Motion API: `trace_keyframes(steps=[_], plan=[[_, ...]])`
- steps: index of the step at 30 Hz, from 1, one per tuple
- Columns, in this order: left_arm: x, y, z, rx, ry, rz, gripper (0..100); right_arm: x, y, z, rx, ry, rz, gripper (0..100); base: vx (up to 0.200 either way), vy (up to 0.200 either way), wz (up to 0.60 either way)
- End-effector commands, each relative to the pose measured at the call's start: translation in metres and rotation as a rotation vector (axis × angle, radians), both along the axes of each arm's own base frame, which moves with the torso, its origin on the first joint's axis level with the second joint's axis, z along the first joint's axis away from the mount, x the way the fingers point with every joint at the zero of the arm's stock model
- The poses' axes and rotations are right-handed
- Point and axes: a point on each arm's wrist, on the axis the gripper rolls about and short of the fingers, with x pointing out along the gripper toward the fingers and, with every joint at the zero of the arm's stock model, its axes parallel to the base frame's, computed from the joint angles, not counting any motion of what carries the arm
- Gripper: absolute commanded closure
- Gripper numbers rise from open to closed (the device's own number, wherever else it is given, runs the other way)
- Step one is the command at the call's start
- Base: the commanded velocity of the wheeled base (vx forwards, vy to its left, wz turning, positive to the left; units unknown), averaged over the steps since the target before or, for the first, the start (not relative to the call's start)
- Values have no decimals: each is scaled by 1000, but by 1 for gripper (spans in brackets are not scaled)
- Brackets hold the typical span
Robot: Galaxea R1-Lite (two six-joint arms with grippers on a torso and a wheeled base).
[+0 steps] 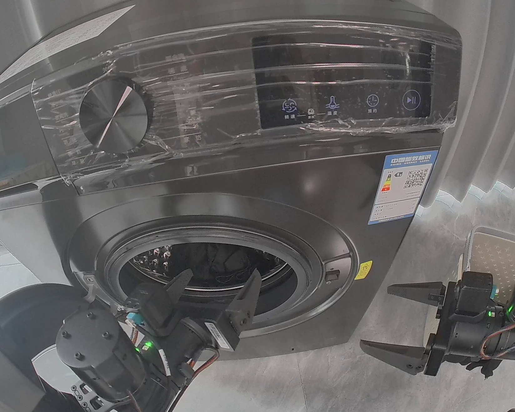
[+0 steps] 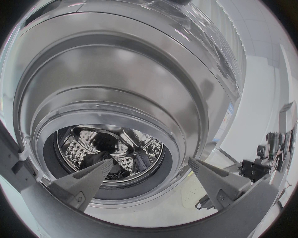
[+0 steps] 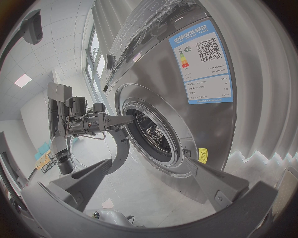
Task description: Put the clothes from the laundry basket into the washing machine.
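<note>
Hovering at the washing machine (image 1: 307, 196) mouth, left tool (image 1: 220, 275) spread and empty.
Left wrist view finds dark clothes (image 2: 92, 158) in the drum (image 2: 76, 150); head view, right tool (image 1: 376, 317) spread by laundry basket (image 1: 498, 253).

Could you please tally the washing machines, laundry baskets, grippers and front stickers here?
washing machine: 1
laundry basket: 1
grippers: 2, left gripper and right gripper, both open
stickers: 2, blue label and yellow sticker
Total: 6

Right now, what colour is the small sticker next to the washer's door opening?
Yellow. The small sticker shows best in the right wrist view.
</note>
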Motion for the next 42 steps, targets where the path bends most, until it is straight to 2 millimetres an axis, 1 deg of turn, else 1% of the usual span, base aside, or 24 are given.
trace_keyframes(steps=[1, 4, 8, 13, 19, 24, 32, 41, 42], plan=[[-5, 3, 4, -42, 4, 13, 0, 0, 0, 0, -1, 1, 1, 0, 0, 0, 0], [-3, 6, 5, -49, 4, 65, 0, 0, 0, 0, -1, 1, 2, 0, 0, 0, 0], [-2, 8, 7, -52, -4, 77, 0, 0, 0, 0, -1, 1, 2, 0, 0, 0, 0], [0, 16, 4, -42, 8, 103, 0, 0, 0, 0, -1, 1, 1, 0, 0, 0, 0], [1, 19, 12, -50, -25, 117, 0, 0, 0, 1, 3, -4, -2, 0, 0, 0, 0], [7, 27, 14, -1, -49, 160, 0, 0, -1, 1, 4, -5, -2, 0, 0, 0, 0], [9, 28, 12, 30, -56, 168, 0, 0, -1, 1, 4, -5, -5, 0, 0, 0, 0], [9, 27, 9, 42, -47, 164, 0, 1, -2, 1, 5, -6, -12, 0, -200, 0, 0], [9, 27, 9, 46, -45, 162, 0, 1, -2, 1, 4, -5, -12, 0, 0, 0, 0]])
